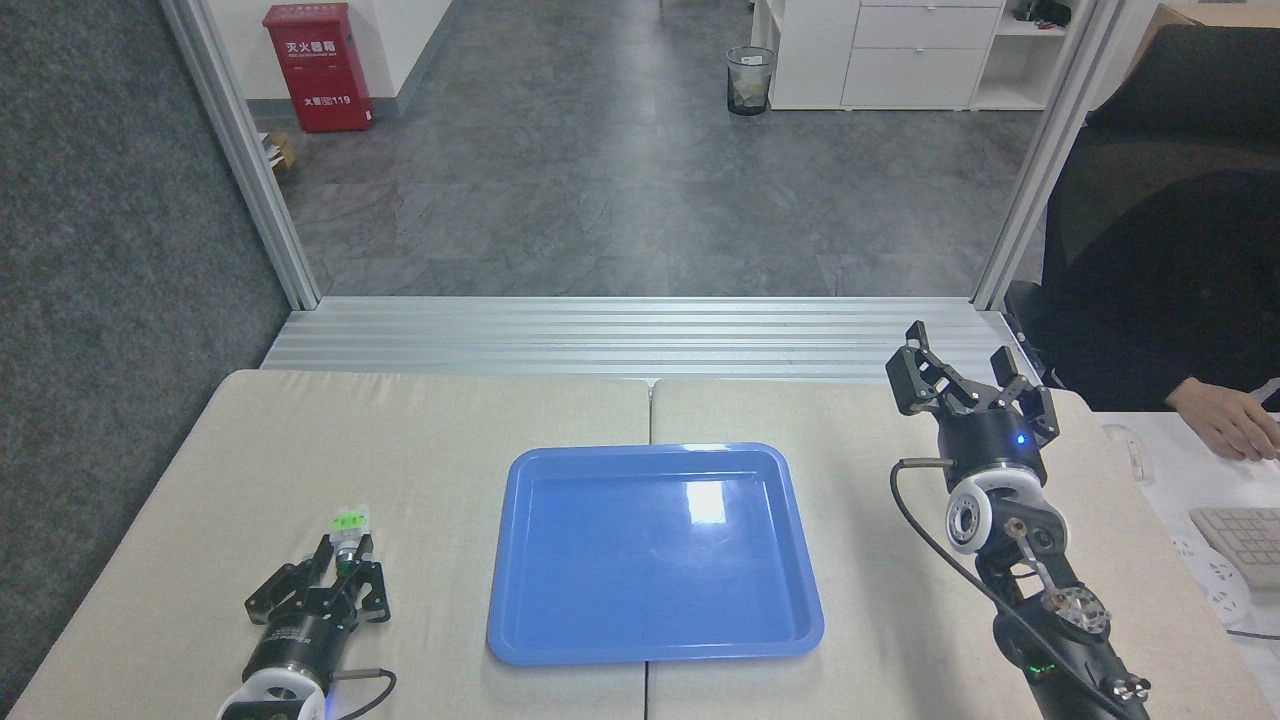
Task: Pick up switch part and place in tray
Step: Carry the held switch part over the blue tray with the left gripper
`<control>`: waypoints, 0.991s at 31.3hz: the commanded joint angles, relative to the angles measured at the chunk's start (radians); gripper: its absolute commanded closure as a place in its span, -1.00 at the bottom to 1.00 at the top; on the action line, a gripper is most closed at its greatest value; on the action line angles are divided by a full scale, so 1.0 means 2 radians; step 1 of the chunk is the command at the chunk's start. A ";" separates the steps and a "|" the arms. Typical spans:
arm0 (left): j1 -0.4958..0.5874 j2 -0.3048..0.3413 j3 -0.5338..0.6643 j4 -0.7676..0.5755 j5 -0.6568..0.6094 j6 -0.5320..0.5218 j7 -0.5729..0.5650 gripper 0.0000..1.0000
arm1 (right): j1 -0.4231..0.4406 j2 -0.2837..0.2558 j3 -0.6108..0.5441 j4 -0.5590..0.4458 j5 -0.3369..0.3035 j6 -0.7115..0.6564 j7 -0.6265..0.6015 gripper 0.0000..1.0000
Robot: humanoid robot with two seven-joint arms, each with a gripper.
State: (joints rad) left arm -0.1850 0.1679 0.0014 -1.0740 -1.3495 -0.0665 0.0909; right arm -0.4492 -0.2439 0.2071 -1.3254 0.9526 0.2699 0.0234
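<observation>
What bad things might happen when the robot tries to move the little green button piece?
The left gripper pinches only the near end of the switch part, so it may slip or tip out when lifted. The tray has a raised rim; carried too low, the part could bump it.

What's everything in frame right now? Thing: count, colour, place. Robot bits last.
switch part: 1, whitish body with green label, front left of table, between the left hand's fingers
tray: 1, glossy blue, centre of table, nothing in it
table: 1, beige, two-panel top, foreground
fire box: 1, red, far left on the floor
bin: 1, dark mesh, far centre
drawer cabinet: 1, white, far right
keyboard: 1, pale, right edge desk
person's hand: 1, right edge, on that desk
left hand: 1, black, front left, closed on the switch part
right hand: 1, black, right side, raised, open, nothing in it
</observation>
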 commanded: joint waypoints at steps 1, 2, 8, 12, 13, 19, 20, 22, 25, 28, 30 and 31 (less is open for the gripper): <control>-0.015 0.025 0.011 -0.020 0.002 0.000 -0.009 0.77 | 0.000 0.000 0.000 0.000 0.000 0.000 0.000 -1.00; -0.016 0.028 0.012 -0.035 0.003 0.000 -0.015 0.77 | 0.000 0.000 0.000 0.000 0.000 0.000 0.000 -1.00; -0.017 0.022 0.012 -0.171 0.007 0.002 -0.038 0.77 | 0.000 0.000 0.000 0.000 0.000 0.000 0.001 -1.00; -0.007 -0.026 -0.040 -0.243 0.000 -0.001 -0.062 0.77 | 0.000 0.000 0.000 0.000 0.000 0.000 0.001 -1.00; -0.009 -0.040 -0.060 -0.247 -0.001 0.000 -0.065 0.77 | 0.000 0.000 0.000 0.000 0.000 0.000 0.000 -1.00; -0.015 -0.108 -0.166 -0.219 -0.050 0.003 -0.069 0.77 | 0.000 0.000 0.000 0.000 0.000 0.000 0.000 -1.00; -0.014 -0.120 -0.179 -0.209 -0.063 0.003 -0.074 0.77 | 0.000 0.000 0.000 0.000 0.000 0.000 0.001 -1.00; -0.014 -0.140 -0.201 -0.183 -0.090 0.003 -0.079 0.77 | 0.001 0.000 0.000 0.000 0.000 0.000 0.001 -1.00; -0.015 -0.148 -0.245 -0.156 -0.099 0.014 -0.077 0.77 | 0.001 0.000 0.000 0.000 0.000 0.000 0.000 -1.00; -0.015 -0.148 -0.293 -0.133 -0.101 0.030 -0.078 0.75 | 0.000 0.000 0.000 0.000 0.000 0.000 0.000 -1.00; -0.016 -0.148 -0.304 -0.114 -0.101 0.043 -0.081 0.75 | 0.000 0.000 0.000 0.000 0.000 0.000 0.001 -1.00; -0.016 -0.148 -0.306 -0.103 -0.101 0.052 -0.081 0.74 | 0.000 0.000 0.000 0.000 0.000 0.000 0.000 -1.00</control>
State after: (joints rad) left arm -0.2134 0.0105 -0.2811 -1.3537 -1.4963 -0.0134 -0.0660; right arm -0.4492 -0.2439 0.2071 -1.3254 0.9526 0.2699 0.0243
